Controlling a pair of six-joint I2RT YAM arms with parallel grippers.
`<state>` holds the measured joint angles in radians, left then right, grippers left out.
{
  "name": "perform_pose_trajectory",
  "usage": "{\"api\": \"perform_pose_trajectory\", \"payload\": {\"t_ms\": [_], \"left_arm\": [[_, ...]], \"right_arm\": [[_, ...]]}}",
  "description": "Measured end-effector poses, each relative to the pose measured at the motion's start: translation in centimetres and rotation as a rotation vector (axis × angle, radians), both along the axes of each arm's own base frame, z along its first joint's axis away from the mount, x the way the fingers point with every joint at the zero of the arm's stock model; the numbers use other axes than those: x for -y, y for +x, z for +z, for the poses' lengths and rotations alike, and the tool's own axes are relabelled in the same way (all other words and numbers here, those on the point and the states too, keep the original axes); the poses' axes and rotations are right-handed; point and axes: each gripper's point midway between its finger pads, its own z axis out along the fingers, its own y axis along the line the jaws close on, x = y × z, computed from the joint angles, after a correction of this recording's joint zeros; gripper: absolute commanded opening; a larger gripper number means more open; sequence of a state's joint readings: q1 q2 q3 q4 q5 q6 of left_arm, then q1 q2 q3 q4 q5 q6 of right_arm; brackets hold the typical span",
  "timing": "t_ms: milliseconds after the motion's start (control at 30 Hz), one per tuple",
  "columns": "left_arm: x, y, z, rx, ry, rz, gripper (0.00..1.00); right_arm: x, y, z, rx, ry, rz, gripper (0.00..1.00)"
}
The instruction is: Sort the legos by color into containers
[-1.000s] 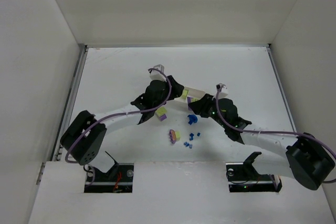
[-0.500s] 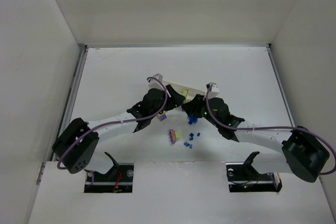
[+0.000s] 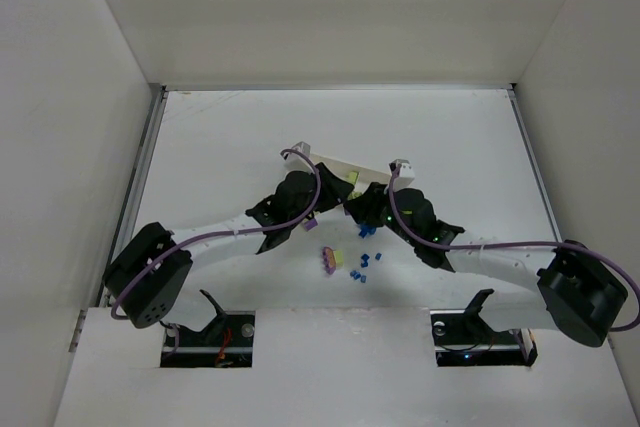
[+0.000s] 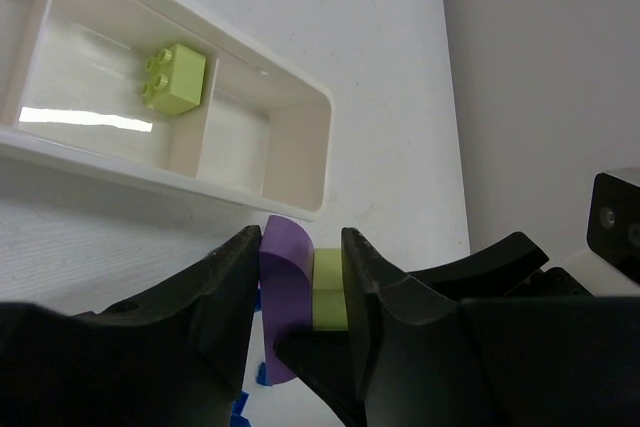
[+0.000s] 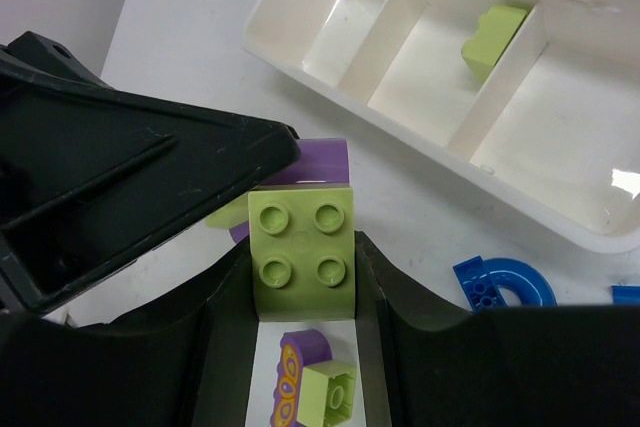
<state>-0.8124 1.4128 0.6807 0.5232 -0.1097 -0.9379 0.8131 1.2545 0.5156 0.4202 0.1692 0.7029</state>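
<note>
Purple curved piece point(image 4: 287, 297) and a yellow-green brick point(image 5: 303, 252) are stuck together, hanging just off the long near wall of the tray point(image 4: 150, 179), by its end compartment. So the left gripper point(image 4: 298, 272) is squeezed onto the pair, purple side against one finger, and the right gripper point(image 5: 303, 265) is clamped across the green brick's sides. That's the new bit: a second ago the right one was holding the combo alone and the left was still open wider. Now both have closed in on the same lump. My guess is they're about to pull the two colours apart so each gets its own slot. One lone green brick point(image 4: 174, 78) already sits in a tray compartment. Out past the tray's near side, another purple-and-green pair point(image 5: 315, 387) and some tiny blue bits point(image 3: 360, 265) lie unsorted, so plenty left.
</note>
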Motion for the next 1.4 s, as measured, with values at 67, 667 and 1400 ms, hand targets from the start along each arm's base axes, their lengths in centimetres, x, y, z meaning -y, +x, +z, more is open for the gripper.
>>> {"api": "perform_pose_trajectory", "payload": {"t_ms": [67, 667, 1400], "left_arm": [[-0.1, 0.1, 0.0, -0.004, -0.004, 0.01, 0.3], [-0.3, 0.5, -0.4, -0.015, -0.019, 0.048, 0.08], [-1.7, 0.9, -1.0, -0.02, 0.001, 0.073, 0.08]], "right_arm": [[0.0, 0.1, 0.1, 0.005, 0.003, -0.003, 0.31], [0.1, 0.4, 0.2, 0.012, 0.003, -0.019, 0.51], [0.0, 0.9, 1.0, 0.027, 0.014, -0.026, 0.4]]}}
